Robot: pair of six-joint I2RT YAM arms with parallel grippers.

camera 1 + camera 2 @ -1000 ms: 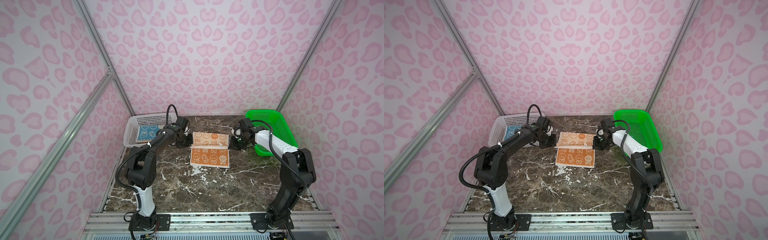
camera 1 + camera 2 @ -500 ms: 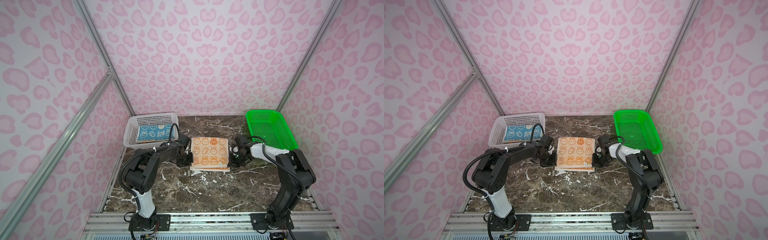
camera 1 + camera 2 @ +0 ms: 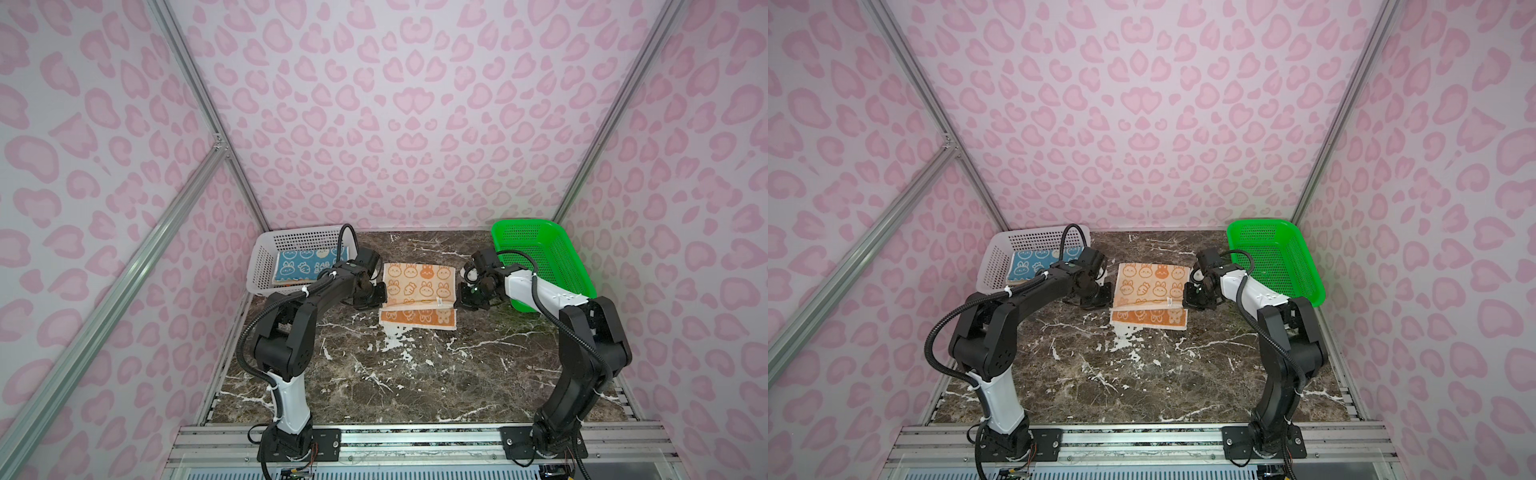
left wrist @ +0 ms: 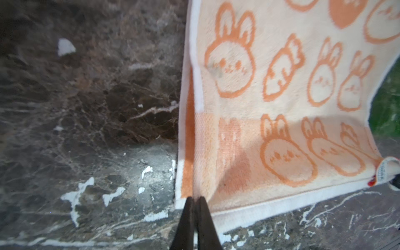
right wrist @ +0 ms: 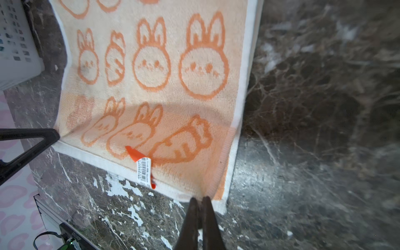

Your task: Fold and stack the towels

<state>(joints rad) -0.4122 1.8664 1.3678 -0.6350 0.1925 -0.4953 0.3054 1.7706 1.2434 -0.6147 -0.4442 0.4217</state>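
The orange towel (image 3: 417,282) (image 3: 1152,282) lies mid-table, its cream-faced half with orange bunnies turned over the rest. An orange strip (image 3: 417,318) of the lower layer shows at the front. My left gripper (image 3: 376,295) (image 3: 1106,297) (image 4: 195,198) is shut on the flap's left corner. On the right corner my right gripper (image 3: 461,297) (image 3: 1187,297) (image 5: 200,198) is shut. A barcode tag (image 5: 144,171) hangs from the held edge, which is lifted slightly. A teal towel (image 3: 297,268) (image 3: 1027,266) lies folded in the white basket (image 3: 259,270) (image 3: 994,266).
The green basket (image 3: 552,257) (image 3: 1283,257) stands at the back right, close behind my right arm. Dark marble table (image 3: 395,374) spreads in front of the towel. Pink patterned walls enclose the sides and back.
Both grippers carried the towel's held edge from the back toward the front, over the lower layer, then drew it back a little, uncovering an orange strip at the front.
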